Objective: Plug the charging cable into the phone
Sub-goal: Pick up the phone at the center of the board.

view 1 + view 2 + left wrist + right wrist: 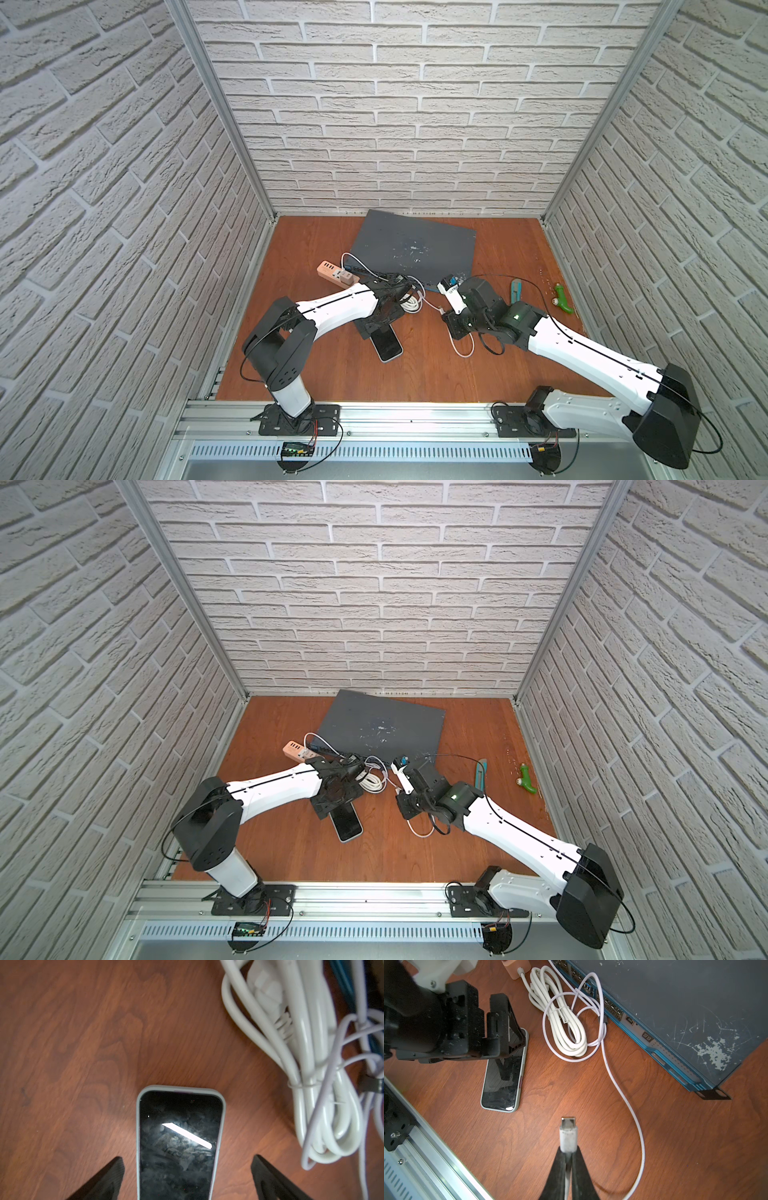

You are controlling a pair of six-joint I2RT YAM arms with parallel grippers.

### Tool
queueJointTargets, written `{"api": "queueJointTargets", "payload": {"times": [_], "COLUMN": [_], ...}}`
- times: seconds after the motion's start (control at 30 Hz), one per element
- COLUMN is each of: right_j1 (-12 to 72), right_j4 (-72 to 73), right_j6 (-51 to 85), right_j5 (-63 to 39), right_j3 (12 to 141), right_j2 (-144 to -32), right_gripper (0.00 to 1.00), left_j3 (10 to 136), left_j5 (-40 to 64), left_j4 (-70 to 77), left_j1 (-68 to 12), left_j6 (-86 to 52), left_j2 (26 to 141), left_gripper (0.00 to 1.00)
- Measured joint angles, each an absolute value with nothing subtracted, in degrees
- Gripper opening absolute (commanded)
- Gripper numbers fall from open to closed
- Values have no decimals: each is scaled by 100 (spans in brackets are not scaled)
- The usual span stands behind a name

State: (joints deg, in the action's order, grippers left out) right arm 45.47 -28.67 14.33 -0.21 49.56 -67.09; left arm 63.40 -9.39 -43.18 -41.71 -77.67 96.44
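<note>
A: Lying far on the table (332, 374) is the grey flat box (411, 249). And the phone (387, 344)?
B: It lies flat, nearer, screen up. The left gripper (188, 1158) stands spread, one jaw on each side of it.
A: The charging cable (623, 1093)?
B: The right gripper (569, 1150) pinches it behind the connector (568, 1124), right of the phone, apart.

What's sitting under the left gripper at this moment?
The phone, screen up on the wooden table, lies between the fingers of the open left gripper, with gaps on both sides. In both top views the gripper covers the phone's far end.
</note>
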Motion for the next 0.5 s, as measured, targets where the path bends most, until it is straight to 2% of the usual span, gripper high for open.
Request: {"api": "queueJointTargets", "payload": {"times": [0.5], "right_j1": [4547], "right_j4": [-2867], "right_j6": [1433], "right_j5": [-62], "right_j3": [4956], "right_j2": [-6711], "right_gripper": [3], "left_j3": [6285], "left_j5": [-735], "left_j4": [-4193], "left_j1": [-4158], "left_j6": [-7765], "left_j2": [9939], "left_gripper": [98]}}
